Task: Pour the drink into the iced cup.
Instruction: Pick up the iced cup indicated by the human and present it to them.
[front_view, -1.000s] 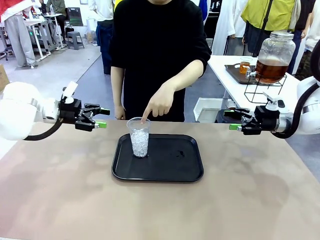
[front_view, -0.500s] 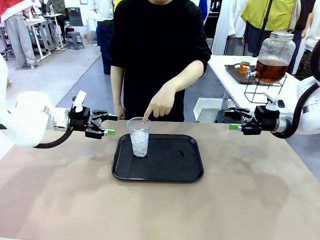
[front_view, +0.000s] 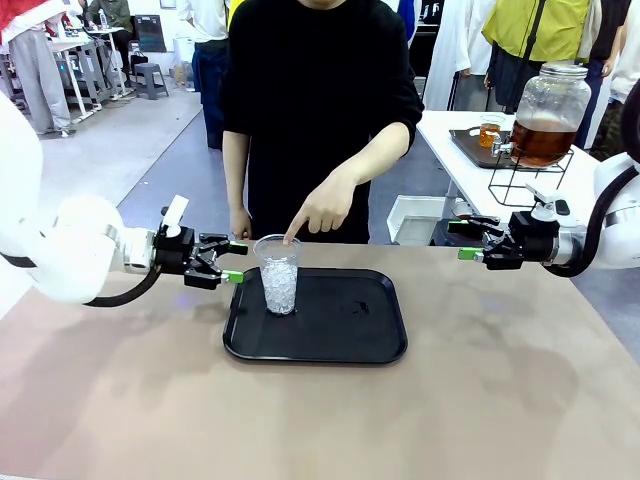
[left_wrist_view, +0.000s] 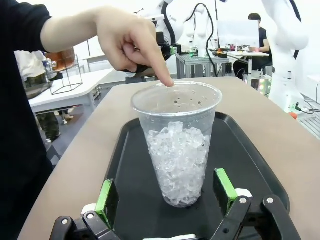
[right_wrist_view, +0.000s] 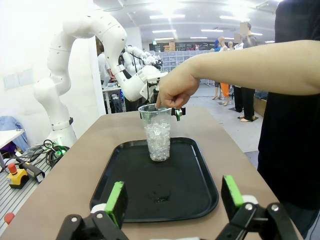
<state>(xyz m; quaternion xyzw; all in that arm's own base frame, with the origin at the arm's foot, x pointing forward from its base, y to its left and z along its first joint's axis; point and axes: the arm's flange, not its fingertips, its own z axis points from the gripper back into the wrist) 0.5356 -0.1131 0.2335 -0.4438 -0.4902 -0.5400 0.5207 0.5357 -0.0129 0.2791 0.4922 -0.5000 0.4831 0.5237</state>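
The iced cup (front_view: 279, 275), clear plastic and about half full of crushed ice, stands upright on a black tray (front_view: 345, 345), toward ten o'clock from the tray's centre. The person's hand (front_view: 320, 208) hangs over it from twelve o'clock, forefinger pointing down with its tip at the far rim; whether it touches cannot be told. The left gripper (front_view: 238, 261) sits at nine o'clock of the cup, just beside it at mid height, fingers spread wide. In the left wrist view its green pads (left_wrist_view: 107, 196) stand at either side of the cup's base, clear of the wall, pinching nothing. The right gripper (front_view: 462, 240) hovers at three o'clock from the tray, well apart from it, level above the table (front_view: 300, 420), likewise spread and empty. The drink (front_view: 543, 142), amber-brown, fills the lower part of a large glass jar (front_view: 553, 95) with a tap, raised on a wire stand (front_view: 520, 180) on a white side table (front_view: 470, 165) at two o'clock, far from the cup. A small cup (front_view: 490, 131) of amber liquid stands near the tap.
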